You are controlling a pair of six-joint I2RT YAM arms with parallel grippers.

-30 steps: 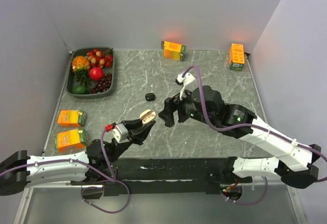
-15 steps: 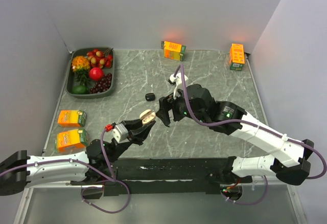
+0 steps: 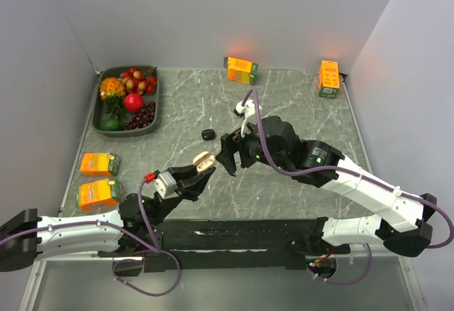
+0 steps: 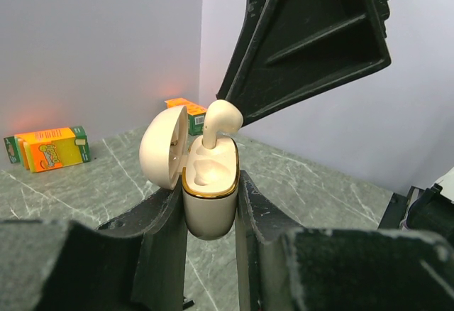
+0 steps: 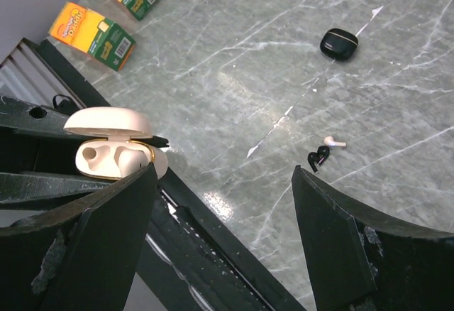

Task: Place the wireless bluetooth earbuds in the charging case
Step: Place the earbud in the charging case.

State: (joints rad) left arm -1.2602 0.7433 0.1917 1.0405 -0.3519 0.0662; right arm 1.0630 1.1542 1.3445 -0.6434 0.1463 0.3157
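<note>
My left gripper (image 3: 200, 171) is shut on the cream charging case (image 4: 210, 183) and holds it upright above the table with its lid open. One whitish earbud (image 4: 218, 121) stands in the case's far slot and sticks up out of it; the near slot is empty. My right gripper (image 5: 225, 171) is open, and one of its fingers (image 4: 312, 34) is just above and beside the case. A second whitish earbud (image 5: 333, 141) and a black earbud (image 5: 317, 157) lie side by side on the table. The top view shows the case (image 3: 204, 160) next to my right gripper (image 3: 228, 156).
A shut black case (image 3: 207, 134) lies on the marble table beyond the grippers. A fruit tray (image 3: 103, 127) is at the far left. Orange juice cartons stand at the back (image 3: 241, 69), back right (image 3: 328, 78) and left edge (image 3: 99, 163), (image 3: 98, 194).
My right arm has shifted a little to the left, bringing its gripper closer to the held case. My left gripper and the case have stayed in place.
</note>
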